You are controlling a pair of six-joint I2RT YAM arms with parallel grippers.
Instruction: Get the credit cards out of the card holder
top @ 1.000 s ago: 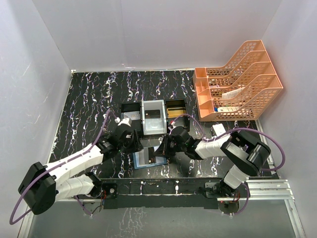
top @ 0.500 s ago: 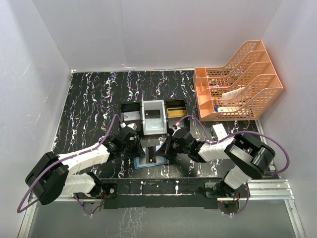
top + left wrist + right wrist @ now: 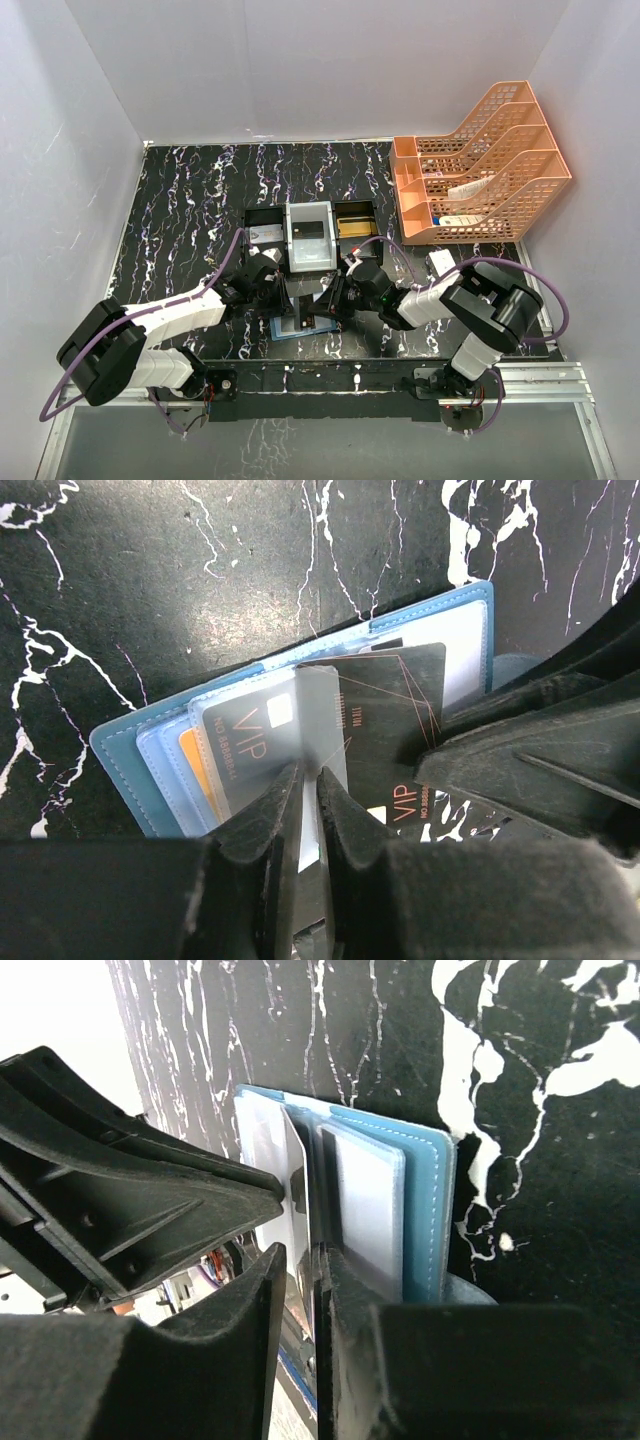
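Top: holder (image 3: 298, 326) open, just near-side of tray (image 3: 309, 207); left claw (image 3: 290, 303), right claw (image 3: 322, 300) both on it. Left wrist: left claw almost closed, pinching upright grey card (image 3: 318, 715), long axis straight ahead. Right wrist: right claw slit-narrow round card edge, grip unclear tbh.

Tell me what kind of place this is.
Most likely a robot test cell in a lab. Plain white walls box in a black marbled table, a left arm and a right arm are bolted at its near edge, and an orange file rack sits staged there.
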